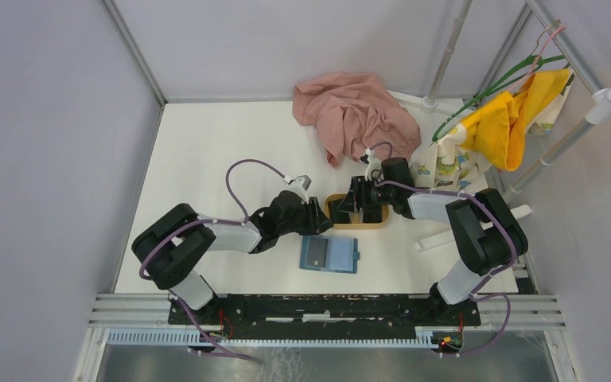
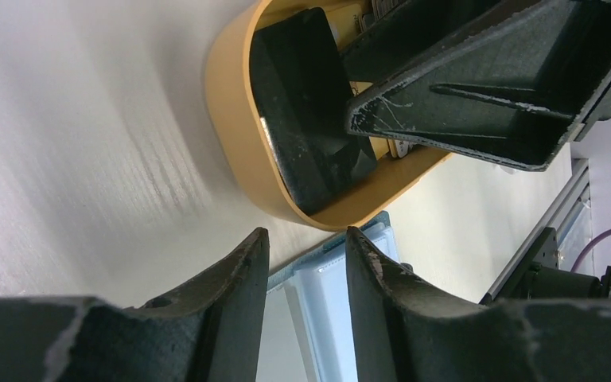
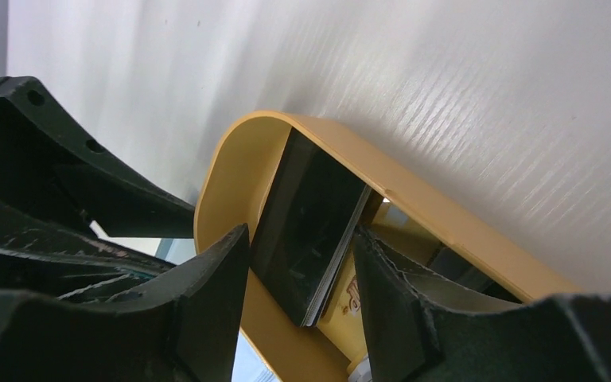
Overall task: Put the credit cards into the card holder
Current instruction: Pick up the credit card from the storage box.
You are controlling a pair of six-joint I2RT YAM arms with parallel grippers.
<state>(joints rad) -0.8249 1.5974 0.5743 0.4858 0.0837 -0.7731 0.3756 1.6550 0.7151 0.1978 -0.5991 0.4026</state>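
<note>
One card holder (image 1: 330, 255), one tray (image 1: 358, 226), one cloth (image 1: 354, 111)

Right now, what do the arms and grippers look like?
Both alike: left arm and right arm have black joints and white links, with purple cables looping off them. On left gripper and right gripper, black wedge-shaped fingers with pale chipped edges.

Black credit cards (image 3: 310, 231), teal-blue card holder (image 1: 330, 255), tan tray (image 2: 227, 119), pink cloth (image 1: 354, 111), yellow garment (image 1: 517, 119).
</note>
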